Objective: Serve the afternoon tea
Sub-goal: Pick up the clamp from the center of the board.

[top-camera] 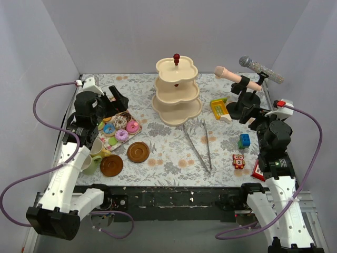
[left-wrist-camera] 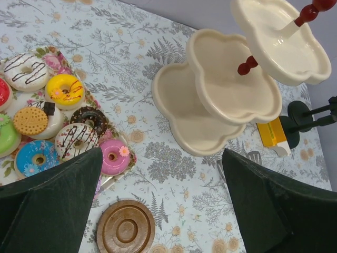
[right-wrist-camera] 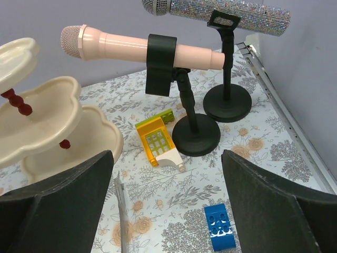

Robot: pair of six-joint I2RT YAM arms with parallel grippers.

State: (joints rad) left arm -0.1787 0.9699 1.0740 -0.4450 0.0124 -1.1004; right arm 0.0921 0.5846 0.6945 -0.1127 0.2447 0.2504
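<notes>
On the left side of the table (top-camera: 164,141), my left gripper (left-wrist-camera: 162,153) hangs with its jaws spread wide and nothing between them, above the right end of a floral tray (left-wrist-camera: 51,57). Toy donuts (left-wrist-camera: 65,88) lie packed on that tray: yellow, chocolate, blue, green, white with dark stripes, and a pink one at the tray's right edge, close to my left finger. Two round brown saucers (top-camera: 138,152) lie flat just near of the tray, side by side. Further left and nearer, the cups (top-camera: 96,149) sit against my left arm. I can make out a cream one and a green one, but the arm hides the rest.

At far centre the cream three-tier stand (top-camera: 177,92) stands upright with its red knob (top-camera: 176,56) on top, well apart from the tray. Metal tongs (top-camera: 199,143) lie flat to its near right, their joined end toward me.

Over on the right, my right gripper (right-wrist-camera: 167,158) is also fully open and holds nothing. It faces a pink microphone (right-wrist-camera: 131,47) and a silver microphone (right-wrist-camera: 221,10), each on a black stand at the far right. A yellow block (right-wrist-camera: 155,142) lies just beside the pink one's base, and a blue block (right-wrist-camera: 218,226) lies nearer to me.
</notes>
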